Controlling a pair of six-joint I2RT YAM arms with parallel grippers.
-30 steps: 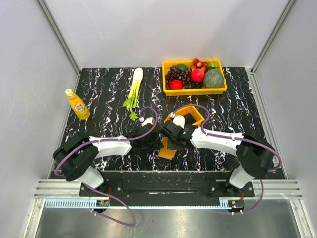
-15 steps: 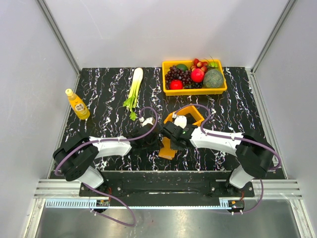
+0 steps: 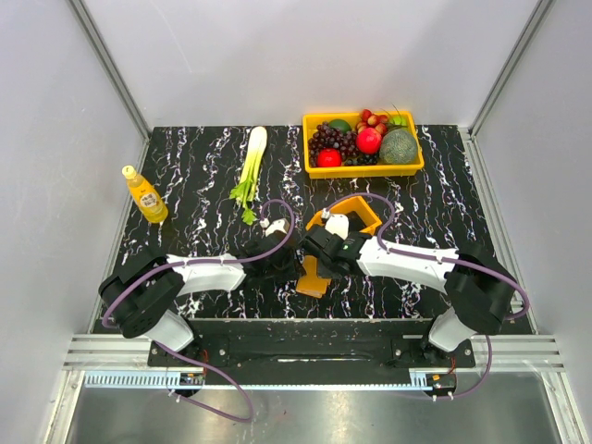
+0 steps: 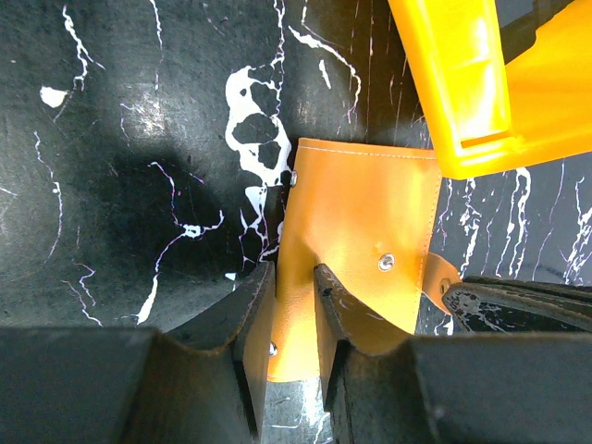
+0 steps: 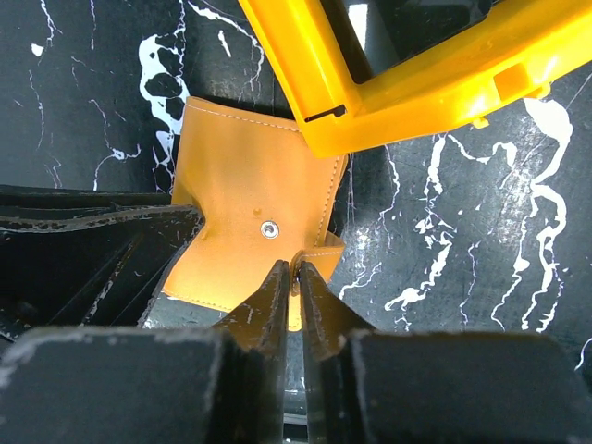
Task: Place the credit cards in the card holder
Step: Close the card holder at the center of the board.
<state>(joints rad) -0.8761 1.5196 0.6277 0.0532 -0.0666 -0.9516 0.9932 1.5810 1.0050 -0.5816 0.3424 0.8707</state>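
While both grippers pinch the card holder (image 4: 356,213), it lies flat just short of the tray.
The left gripper (image 4: 291,270) is narrowed onto its near edge, and the right gripper (image 5: 296,266) is almost closed on the small snap tab, which is a thin hold. If I pull unevenly, the tab could slip free, or the holder could shove the orange tray (image 4: 462,83) — where the pale shape is the right gripper's own housing.

Bright, even light from above
Wrist views sharp mid-frame; left hand (image 4: 291,270) blurs dark up close, soft shadow on the bench (image 4: 111,203)
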